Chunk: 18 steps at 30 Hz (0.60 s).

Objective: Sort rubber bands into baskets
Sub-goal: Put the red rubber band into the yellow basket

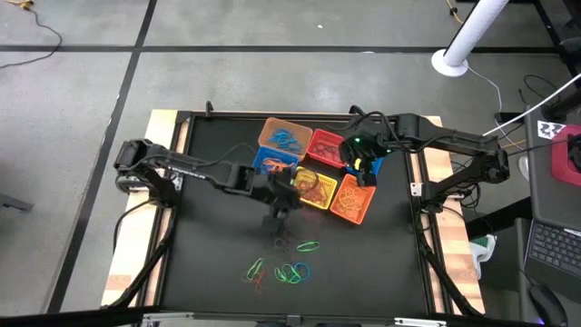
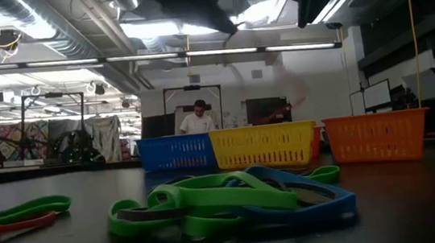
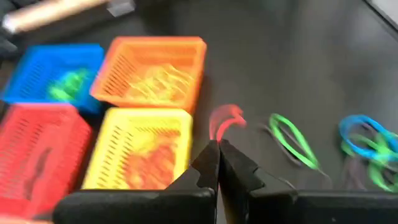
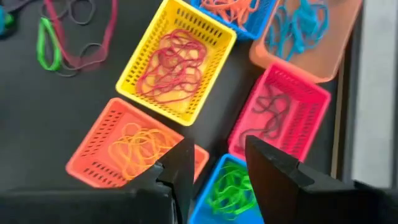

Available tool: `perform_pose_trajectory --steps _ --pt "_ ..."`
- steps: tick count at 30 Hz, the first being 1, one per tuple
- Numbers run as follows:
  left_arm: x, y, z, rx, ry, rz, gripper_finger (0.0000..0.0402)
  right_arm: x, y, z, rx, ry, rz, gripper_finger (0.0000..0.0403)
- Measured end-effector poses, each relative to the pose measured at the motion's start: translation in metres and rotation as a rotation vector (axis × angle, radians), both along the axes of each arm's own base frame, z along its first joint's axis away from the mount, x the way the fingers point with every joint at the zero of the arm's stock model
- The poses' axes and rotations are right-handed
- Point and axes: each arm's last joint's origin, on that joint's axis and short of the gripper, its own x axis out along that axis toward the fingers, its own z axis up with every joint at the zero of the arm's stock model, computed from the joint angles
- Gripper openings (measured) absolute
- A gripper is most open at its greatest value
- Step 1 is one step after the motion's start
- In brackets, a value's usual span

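I have the left pincer (image 3: 217, 146) clenched on a red rubber band (image 3: 225, 119), lifted mid-worktop just beside the yellow basket (image 1: 313, 189), which I judge is its destination since red bands already lie there. My right pincer (image 4: 217, 158) hangs released over the blue basket (image 4: 227, 190) of green bands near the worktop's right edge, out of the way. The loose bands (image 1: 289, 270) wait near the front edge.

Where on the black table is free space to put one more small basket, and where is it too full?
Free: the black table left of the loose rubber bands, and the patch right of them, below the orange basket. Crowded: the baskets' cluster around the yellow basket, with the left gripper beside it and the right gripper over the blue basket of green bands.
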Motion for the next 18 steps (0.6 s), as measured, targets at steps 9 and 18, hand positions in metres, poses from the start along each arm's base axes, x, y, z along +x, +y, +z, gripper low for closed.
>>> perform_pose_trajectory --steps 9,18 --pt "0.012 0.044 0.013 0.084 -0.169 0.05 0.0001 0.0 0.003 0.0 0.099 -0.01 0.028 0.0143" --pt "0.02 0.084 -0.007 0.093 -0.124 0.151 0.0001 0.0 0.003 0.0 0.098 -0.014 0.029 0.0143"
